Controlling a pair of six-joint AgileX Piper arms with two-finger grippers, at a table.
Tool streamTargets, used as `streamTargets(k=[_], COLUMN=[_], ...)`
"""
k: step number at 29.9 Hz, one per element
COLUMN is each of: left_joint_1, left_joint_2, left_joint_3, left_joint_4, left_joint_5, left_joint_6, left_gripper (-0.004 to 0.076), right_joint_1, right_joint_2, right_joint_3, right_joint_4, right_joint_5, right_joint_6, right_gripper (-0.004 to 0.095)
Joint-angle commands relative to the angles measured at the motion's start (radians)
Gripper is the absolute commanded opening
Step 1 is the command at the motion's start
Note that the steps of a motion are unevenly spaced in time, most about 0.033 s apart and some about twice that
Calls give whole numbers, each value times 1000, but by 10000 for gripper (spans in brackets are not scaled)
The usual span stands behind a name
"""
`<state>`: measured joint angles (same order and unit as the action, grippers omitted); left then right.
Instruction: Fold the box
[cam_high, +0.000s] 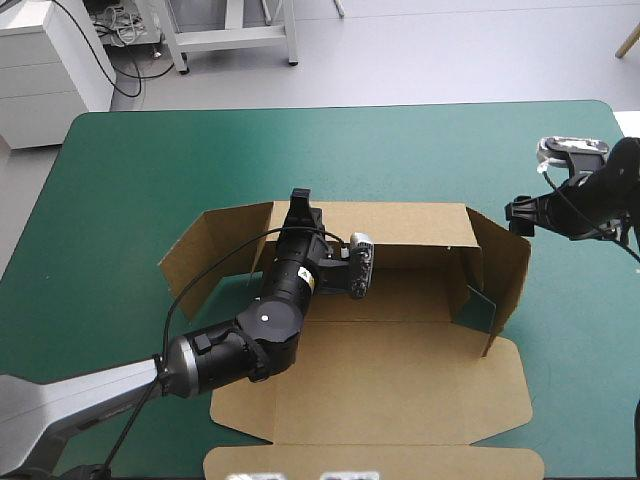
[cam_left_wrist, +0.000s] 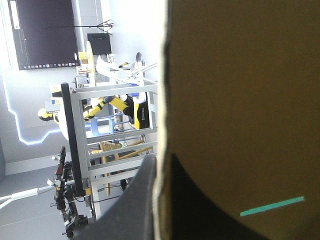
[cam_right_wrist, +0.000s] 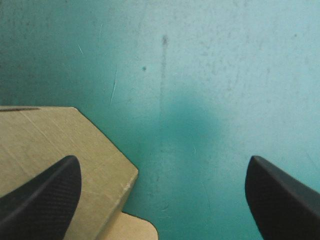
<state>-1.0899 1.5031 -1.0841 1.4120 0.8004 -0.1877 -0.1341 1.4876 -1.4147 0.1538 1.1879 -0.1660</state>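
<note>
Standing rectangular walls, matte brown box

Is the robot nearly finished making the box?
About halfway. Done: the box has its far wall, left side wall and right side wall standing up. In hand: the left hand pinches the far wall's top edge, and the right hand hangs open beside the right side wall. Left: the near panel lies flat, and the side walls splay outward, seemingly untucked.
</note>
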Motion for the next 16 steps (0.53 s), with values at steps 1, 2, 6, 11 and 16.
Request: streamTargets(k=[1,2,6,11,16], left_joint_1=[-7,-7,-7,-7,-7], left_joint_2=[-35,-35,-35,-35,-35], left_joint_3=[-30,-30,-30,-30,-30], left_joint_4=[64,64,64,64,64], left_joint_5=[29,32,43,43,45], left_joint_6=[-14,-14,-14,-14,-14], left_gripper=[-8,-8,-8,-8,-8], right_joint_1=[-8,-8,-8,-8,-8], right_joint_2=[-75,-83,-127,-179,-233], right_joint_3=[47,69,151,238,307], right_joint_4=[7,9,28,76,145], right_joint_5=[-52,-57,-74,-124,-163], right_joint_6=[-5,-3,-7,-23,-75], right_gripper=[817,817,817,817,817])
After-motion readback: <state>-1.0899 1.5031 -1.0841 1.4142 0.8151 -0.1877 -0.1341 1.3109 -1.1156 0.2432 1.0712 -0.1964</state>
